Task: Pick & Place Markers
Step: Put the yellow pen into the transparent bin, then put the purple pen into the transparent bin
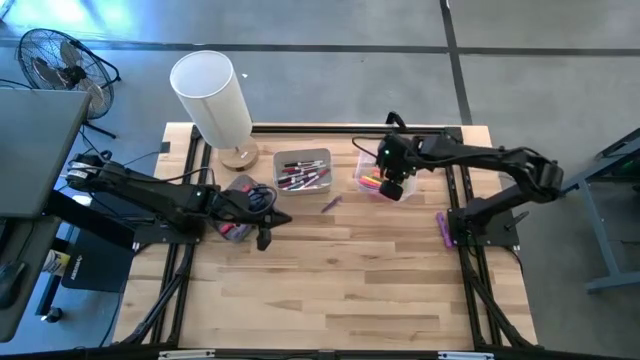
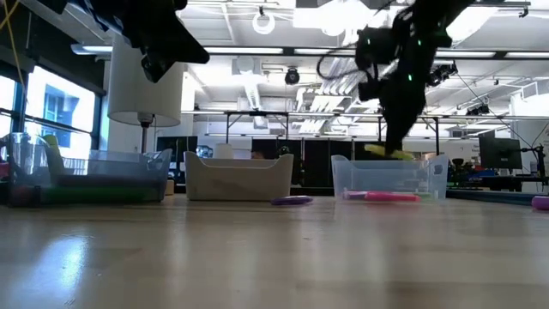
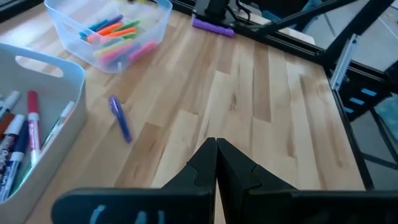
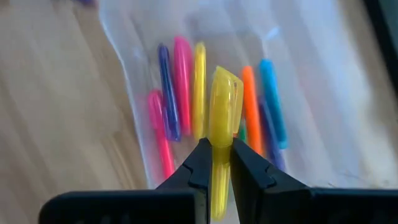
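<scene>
My right gripper [image 4: 215,144] is shut on a yellow highlighter [image 4: 224,99] and hovers over the clear bin [image 1: 368,168], where several pink, yellow, orange, blue and purple highlighters [image 4: 186,87] lie on the bottom. The grey bin [image 1: 302,170] holds several red and dark markers. A purple marker [image 1: 330,203] lies flat on the table between the bins, and another [image 1: 441,228] lies near the right arm's base. My left gripper [image 1: 265,238] is shut and empty, raised over the table's left half, near a third bin [image 1: 237,205]. My right gripper pinches the yellow highlighter about mid-length [image 4: 219,134] between its two fingers [image 4: 202,160], coming from above and lying across it. The highlighter is lifted clear above the clear bin's contents and sits roughly level in the low view [image 2: 386,153].
A white-shaded lamp [image 1: 212,95] stands at the far left of the table. Dark frame rails [image 1: 460,200] run along both sides. The wide near half of the wooden table [image 1: 330,290] is bare wood. A fan [image 1: 55,60] stands off the table.
</scene>
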### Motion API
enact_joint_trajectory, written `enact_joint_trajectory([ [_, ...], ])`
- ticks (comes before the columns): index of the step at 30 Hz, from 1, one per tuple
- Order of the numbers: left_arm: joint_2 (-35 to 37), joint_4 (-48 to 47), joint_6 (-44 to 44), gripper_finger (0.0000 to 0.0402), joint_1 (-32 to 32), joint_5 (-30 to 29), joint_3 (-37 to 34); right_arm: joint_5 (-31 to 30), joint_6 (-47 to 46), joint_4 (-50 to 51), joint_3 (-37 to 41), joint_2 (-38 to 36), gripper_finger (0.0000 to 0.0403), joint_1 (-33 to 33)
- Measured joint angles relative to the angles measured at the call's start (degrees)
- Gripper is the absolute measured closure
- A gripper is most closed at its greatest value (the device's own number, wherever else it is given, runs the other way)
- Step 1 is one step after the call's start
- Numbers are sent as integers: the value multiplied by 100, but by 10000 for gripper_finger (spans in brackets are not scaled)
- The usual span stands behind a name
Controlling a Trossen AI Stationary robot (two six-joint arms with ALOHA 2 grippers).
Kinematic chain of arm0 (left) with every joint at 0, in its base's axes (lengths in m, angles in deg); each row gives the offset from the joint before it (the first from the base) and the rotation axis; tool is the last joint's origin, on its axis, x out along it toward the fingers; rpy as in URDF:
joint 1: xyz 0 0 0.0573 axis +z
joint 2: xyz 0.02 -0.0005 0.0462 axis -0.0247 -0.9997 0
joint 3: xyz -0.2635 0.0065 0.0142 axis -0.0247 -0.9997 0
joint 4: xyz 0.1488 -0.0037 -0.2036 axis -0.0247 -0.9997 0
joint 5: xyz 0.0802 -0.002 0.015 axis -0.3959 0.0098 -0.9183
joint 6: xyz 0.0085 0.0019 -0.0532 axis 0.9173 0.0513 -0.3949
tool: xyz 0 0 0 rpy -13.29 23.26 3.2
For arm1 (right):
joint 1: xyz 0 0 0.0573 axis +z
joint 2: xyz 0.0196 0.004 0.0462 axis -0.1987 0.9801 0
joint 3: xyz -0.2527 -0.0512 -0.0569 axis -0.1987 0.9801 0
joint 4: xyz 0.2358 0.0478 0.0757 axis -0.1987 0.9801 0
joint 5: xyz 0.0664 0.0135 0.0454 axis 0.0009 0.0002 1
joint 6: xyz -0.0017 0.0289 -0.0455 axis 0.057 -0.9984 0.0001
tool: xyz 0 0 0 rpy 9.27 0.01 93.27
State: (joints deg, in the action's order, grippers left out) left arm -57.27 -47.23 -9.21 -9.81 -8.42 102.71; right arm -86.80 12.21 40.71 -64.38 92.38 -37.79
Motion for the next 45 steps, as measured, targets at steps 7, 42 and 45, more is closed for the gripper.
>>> enact_joint_trajectory([
  [7,2,-1,-16,401,2,-58,0,-175,-13,-858,763,226,347,-111],
  [42,4,-434,-152,401,-2,192,0,-146,1643,-698,-1566,2008,277,2063],
  [45,4,-511,-152,401,-2,304,0,-123,1840,-694,-1981,2610,277,2149],
])
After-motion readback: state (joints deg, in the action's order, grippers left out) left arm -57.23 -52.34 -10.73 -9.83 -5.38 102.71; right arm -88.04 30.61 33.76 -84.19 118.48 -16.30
